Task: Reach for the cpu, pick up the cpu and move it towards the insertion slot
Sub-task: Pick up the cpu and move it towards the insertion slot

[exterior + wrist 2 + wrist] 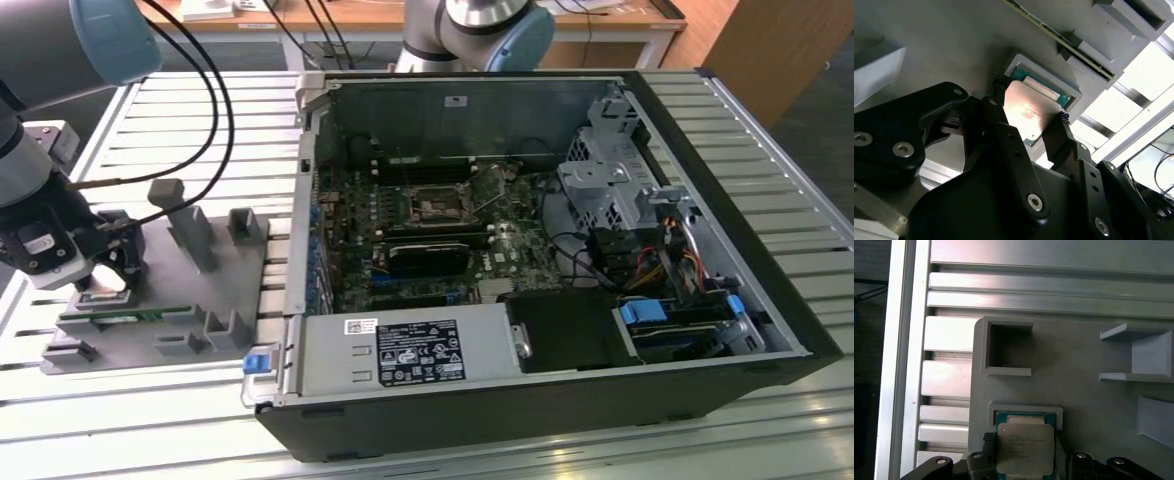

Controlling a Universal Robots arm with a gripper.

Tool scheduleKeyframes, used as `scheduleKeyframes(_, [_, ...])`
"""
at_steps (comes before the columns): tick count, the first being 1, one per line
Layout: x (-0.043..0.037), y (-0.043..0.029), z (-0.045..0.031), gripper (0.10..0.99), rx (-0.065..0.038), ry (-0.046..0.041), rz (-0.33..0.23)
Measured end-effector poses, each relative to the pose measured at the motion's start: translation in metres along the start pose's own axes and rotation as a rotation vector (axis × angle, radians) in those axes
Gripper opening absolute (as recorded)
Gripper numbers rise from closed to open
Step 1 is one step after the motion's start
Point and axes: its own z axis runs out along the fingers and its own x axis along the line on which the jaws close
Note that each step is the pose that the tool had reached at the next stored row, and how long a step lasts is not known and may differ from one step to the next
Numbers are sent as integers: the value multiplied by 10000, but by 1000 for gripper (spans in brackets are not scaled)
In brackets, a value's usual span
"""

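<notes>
Both fingers [1066, 140] of my gripper [1029, 105] closed on the cpu [1029, 114], one per edge | cpu bottom centre of first wrist view, over grey tray [1094, 405] recess | insertion slot [438, 207] mid-frame in exterior view, well apart

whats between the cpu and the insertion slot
In the exterior view, the grey tray's upright posts and the computer case's side wall stand between the cpu at the gripper and the insertion slot.
</notes>
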Motion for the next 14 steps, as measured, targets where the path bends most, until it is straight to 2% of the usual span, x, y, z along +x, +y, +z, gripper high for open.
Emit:
scheduleKeyframes(5, [0,5,-93,545,-1,-2,0])
scheduleKeyframes(14, [1,5,-119,545,1,2,0])
